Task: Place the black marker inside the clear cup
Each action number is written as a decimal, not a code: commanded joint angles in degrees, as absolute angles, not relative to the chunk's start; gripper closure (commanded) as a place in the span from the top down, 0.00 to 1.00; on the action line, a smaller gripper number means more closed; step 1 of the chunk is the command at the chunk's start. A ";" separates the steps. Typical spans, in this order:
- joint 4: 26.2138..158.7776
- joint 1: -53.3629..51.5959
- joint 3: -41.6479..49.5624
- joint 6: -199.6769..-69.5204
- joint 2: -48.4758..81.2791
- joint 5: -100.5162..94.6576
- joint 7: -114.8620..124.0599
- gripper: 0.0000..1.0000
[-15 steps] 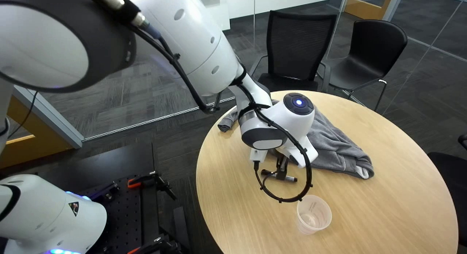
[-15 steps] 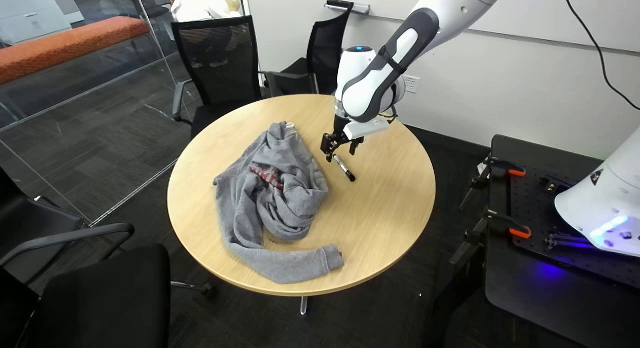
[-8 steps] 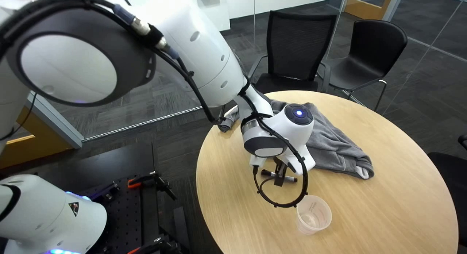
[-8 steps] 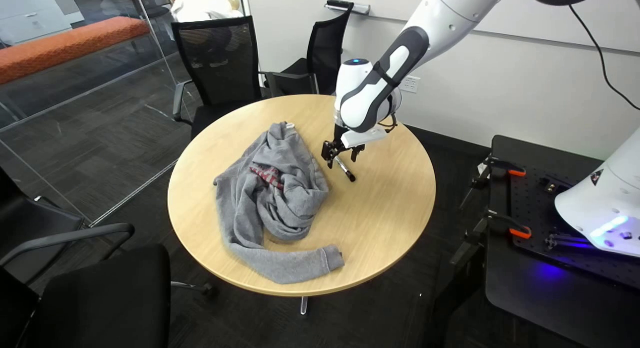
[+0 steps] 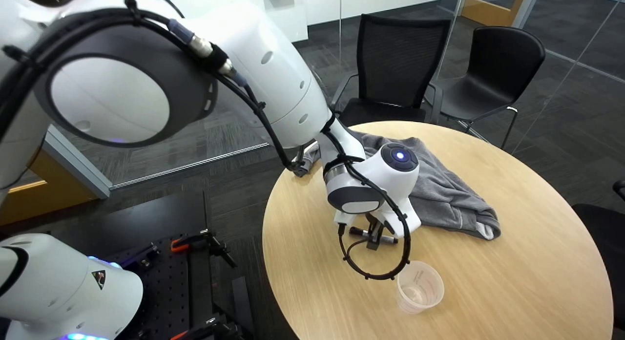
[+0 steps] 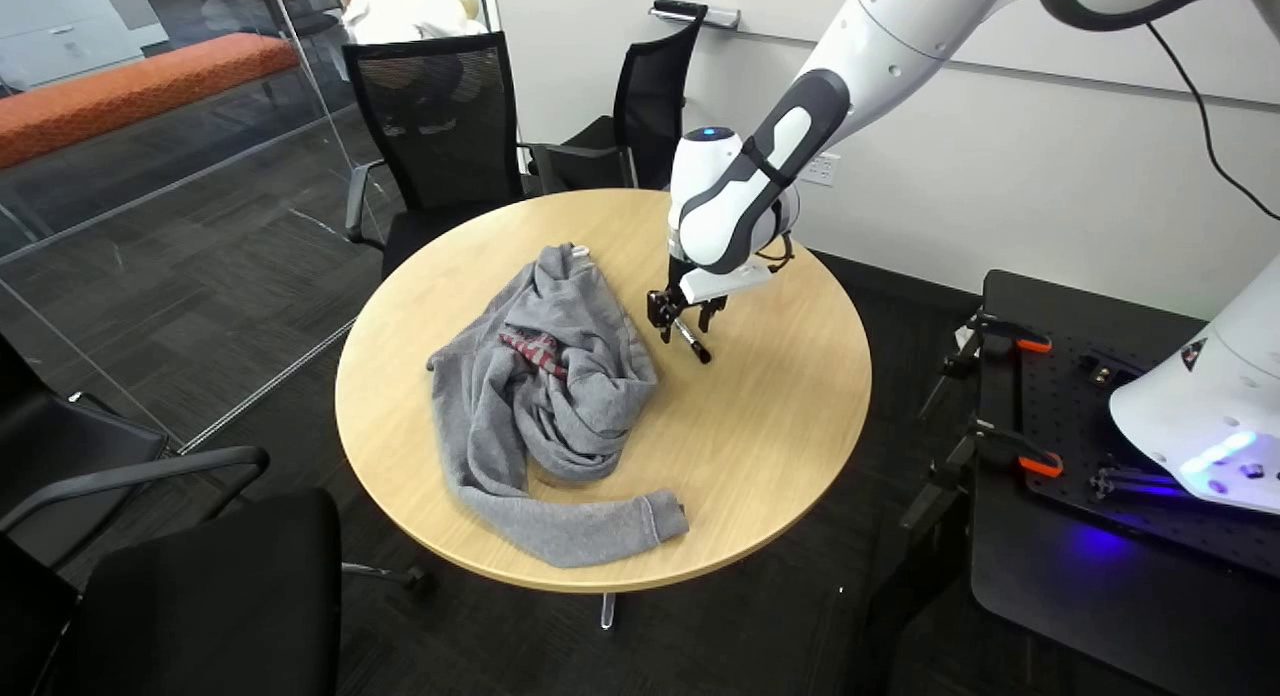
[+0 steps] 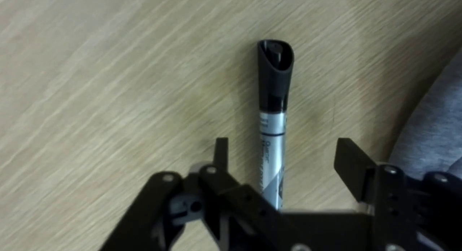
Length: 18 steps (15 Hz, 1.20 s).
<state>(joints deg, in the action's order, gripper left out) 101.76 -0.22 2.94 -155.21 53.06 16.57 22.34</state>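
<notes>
The black marker [image 7: 273, 135] has a black cap and a silver barrel. It lies flat on the table and also shows in both exterior views [image 5: 389, 239] [image 6: 688, 334]. My gripper [image 7: 282, 145] is open, with one finger on each side of the barrel and a gap to both. Its base hides the marker's lower end in the wrist view. The gripper also shows in both exterior views [image 5: 373, 243] [image 6: 685, 330], low over the marker. The clear cup [image 5: 420, 287] stands upright on the table nearer that camera; it does not show in the other views.
A crumpled grey cloth garment [image 6: 560, 406] lies on the round wooden table [image 6: 770, 426], close beside the gripper; its edge shows in the wrist view [image 7: 429, 132]. A black cable loop [image 5: 407, 242] hangs from the wrist near the cup. Black chairs [image 5: 403, 61] stand around the table.
My gripper has moved down, closer to the marker, with its fingers still apart. The marker, the cup and the cloth have not moved.
</notes>
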 commanded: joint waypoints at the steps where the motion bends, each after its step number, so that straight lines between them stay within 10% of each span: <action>1: 100.34 -1.40 4.05 -153.92 53.72 16.50 24.61 0.46; 7: 101.55 -1.24 3.77 -154.42 52.42 16.36 23.53 0.01; 18: 108.94 -0.77 1.84 -141.29 37.82 12.19 14.58 0.05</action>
